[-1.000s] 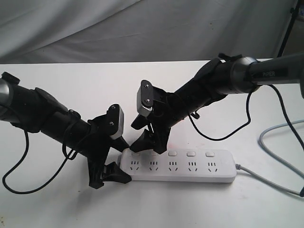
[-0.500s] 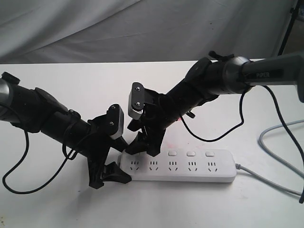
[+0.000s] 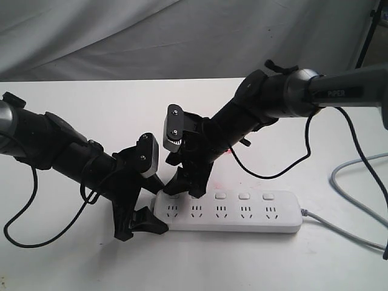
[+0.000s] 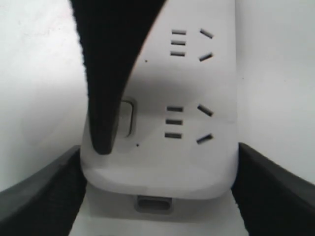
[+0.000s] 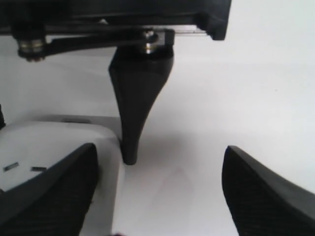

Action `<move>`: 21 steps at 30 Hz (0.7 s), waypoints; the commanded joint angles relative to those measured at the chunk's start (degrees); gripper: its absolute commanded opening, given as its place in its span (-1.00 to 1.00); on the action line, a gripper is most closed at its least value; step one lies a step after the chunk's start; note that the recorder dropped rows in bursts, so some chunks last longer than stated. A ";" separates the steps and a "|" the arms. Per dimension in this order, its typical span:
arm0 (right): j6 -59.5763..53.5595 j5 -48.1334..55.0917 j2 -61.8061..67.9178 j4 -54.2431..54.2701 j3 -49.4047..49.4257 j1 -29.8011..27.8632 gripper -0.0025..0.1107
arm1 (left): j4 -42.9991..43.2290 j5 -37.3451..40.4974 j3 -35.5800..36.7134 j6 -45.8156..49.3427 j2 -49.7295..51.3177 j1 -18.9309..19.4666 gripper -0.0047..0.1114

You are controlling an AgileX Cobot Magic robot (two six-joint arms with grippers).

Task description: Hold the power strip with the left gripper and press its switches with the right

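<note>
The white power strip (image 3: 242, 219) lies on the white table, its grey cord (image 3: 339, 233) leaving at the right. My left gripper (image 3: 159, 206) is shut on the strip's left end; the left wrist view shows both jaws against the sides of the strip (image 4: 197, 162). My right gripper (image 3: 185, 189) is open, fingers pointing down over the first two switches. One of its fingers (image 4: 106, 73) covers part of the end switch (image 4: 129, 118). Three more switches (image 3: 244, 196) show uncovered. In the right wrist view my right gripper (image 5: 157, 196) has one finger over the strip (image 5: 54, 142) and the other over bare table.
Black cables hang from both arms, one looping on the table at the left (image 3: 24, 236). A grey cable (image 3: 348, 173) curls at the right edge. A grey cloth (image 3: 151, 36) hangs behind the table, and a dark stand leg (image 3: 367, 36) rises at the top right.
My right gripper has turned a little and still stands over the first two switches. The left gripper and the strip have not moved.
</note>
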 commanded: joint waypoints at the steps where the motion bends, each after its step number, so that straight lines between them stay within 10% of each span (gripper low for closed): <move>1: -0.86 -2.62 1.54 -9.89 1.09 -0.42 0.20 | -0.25 -1.49 -0.34 0.05 0.05 -0.16 -0.92; 21: -1.61 0.46 -3.97 0.64 1.09 -0.31 0.20 | -0.25 -1.49 -0.34 0.05 0.05 -0.16 -0.92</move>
